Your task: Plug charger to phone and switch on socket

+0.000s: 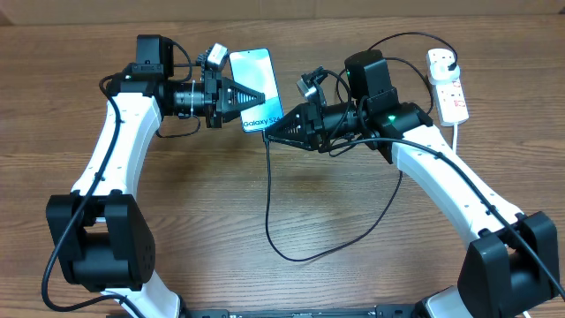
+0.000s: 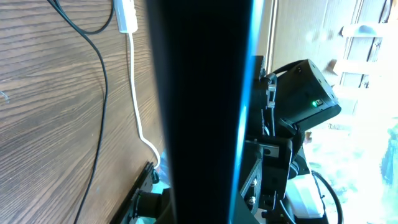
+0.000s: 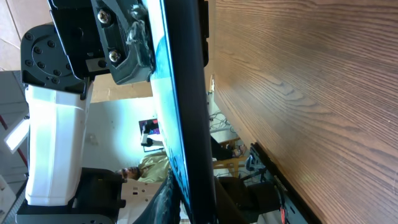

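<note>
The phone, its blue screen reading "Galaxy S24", is held off the table. My left gripper is shut on its left long side. In the left wrist view the phone stands edge-on and fills the middle. My right gripper is at the phone's near short end, shut where the charger cable starts. The connector tip is hidden. The phone also shows edge-on in the right wrist view. The cable loops over the table to a white plug in the white socket strip.
The socket strip lies at the far right with its thick white cord running toward the front. The cord and the black cable show in the left wrist view. The cable's loop lies on the wooden table between the arms.
</note>
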